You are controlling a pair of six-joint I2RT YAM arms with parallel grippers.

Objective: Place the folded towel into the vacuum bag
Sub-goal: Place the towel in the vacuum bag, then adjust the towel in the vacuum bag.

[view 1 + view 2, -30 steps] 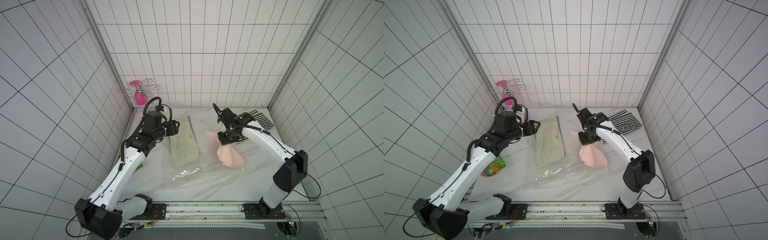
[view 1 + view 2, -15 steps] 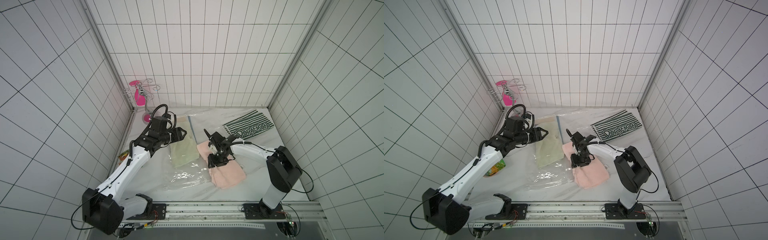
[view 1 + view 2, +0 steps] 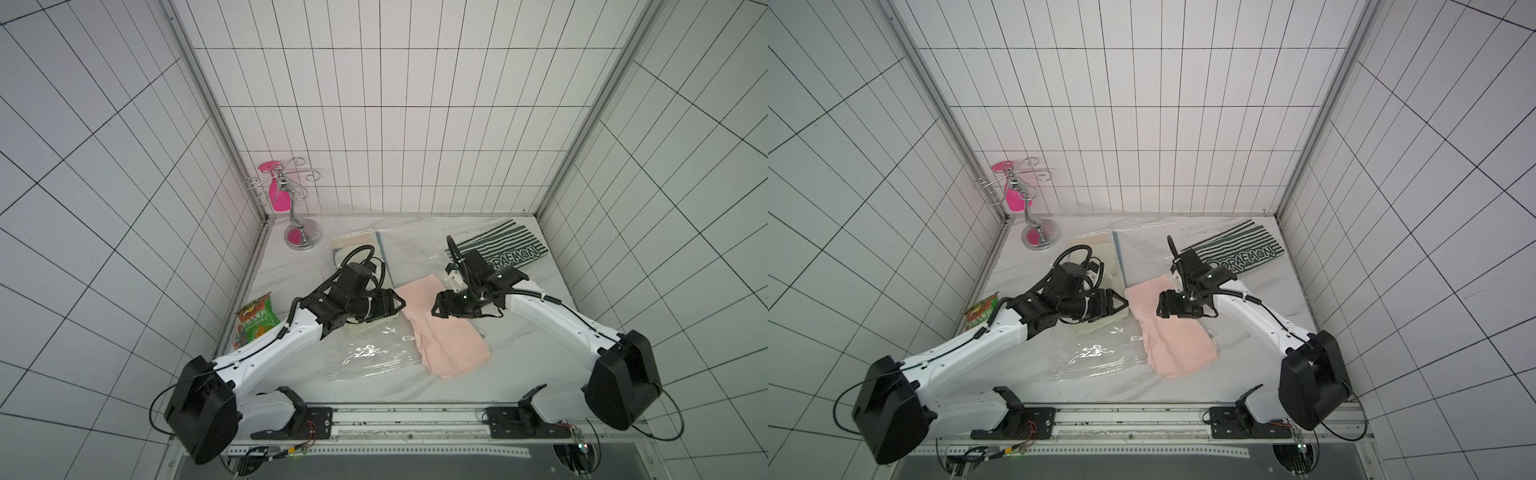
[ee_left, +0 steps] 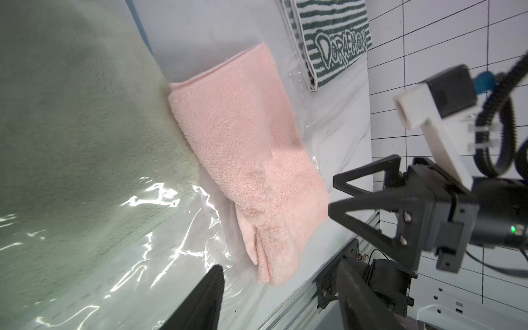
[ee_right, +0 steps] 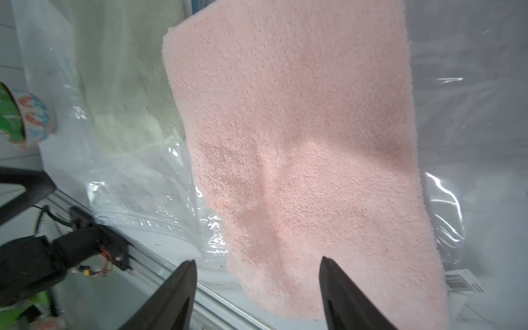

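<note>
marbled desk (image 3: 415, 388) — soft, limp pink towel (image 3: 449, 345) between left hand (image 3: 400, 302) and right hand (image 3: 436, 307), both agape, empty — pinch a folded edge.

A green and orange snack packet (image 3: 254, 321) is seen lying at the left side of the marble tabletop (image 3: 276, 286). A chrome wire stand (image 3: 302, 240) (a pink piece is hung on it) is set in the far left corner. A green-striped towel (image 3: 505, 253) lettered DORAEMON is laid flat at the far right.
</note>
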